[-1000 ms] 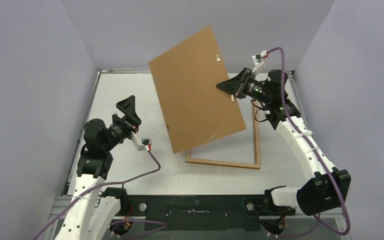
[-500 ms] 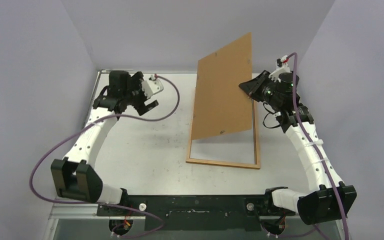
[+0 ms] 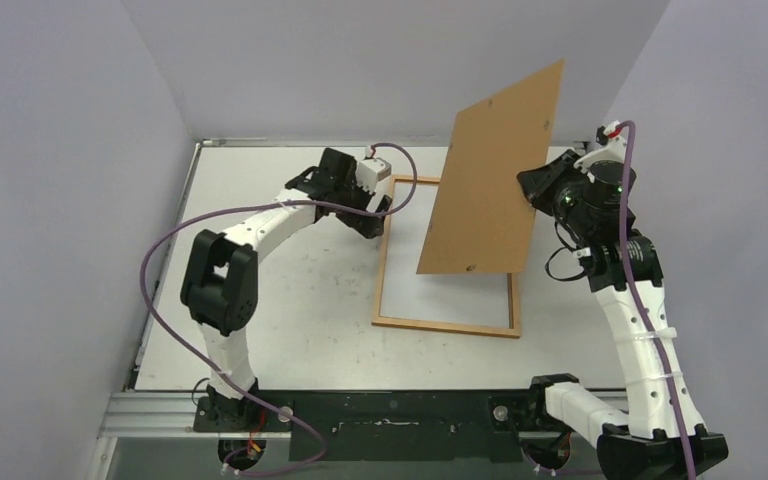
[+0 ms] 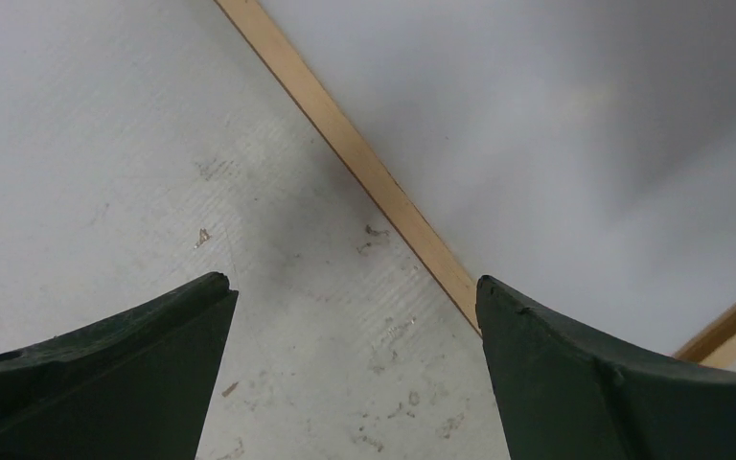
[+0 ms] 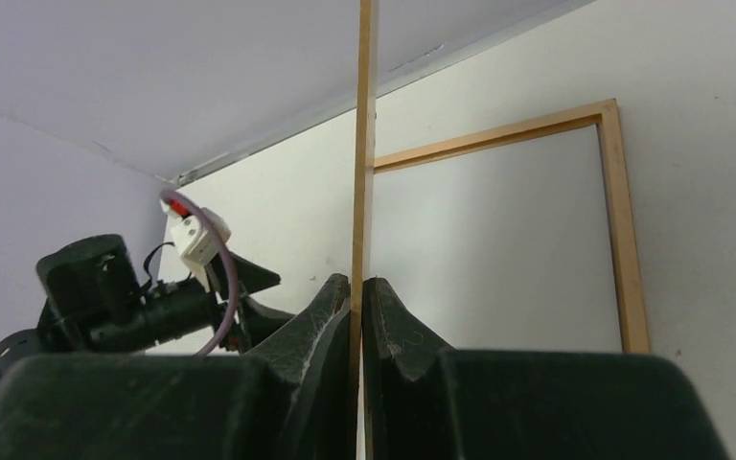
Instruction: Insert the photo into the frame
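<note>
Over frame edge, wide-spread left hand

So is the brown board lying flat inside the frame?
No, the right gripper holds the brown board up in the air, steeply tilted above the frame.

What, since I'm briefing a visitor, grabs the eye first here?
A big brown board stands tilted in the air, its edge pinched by the right tool. Below it the wooden frame lies flat on the table, with the open left tool poised near its far-left corner.
</note>
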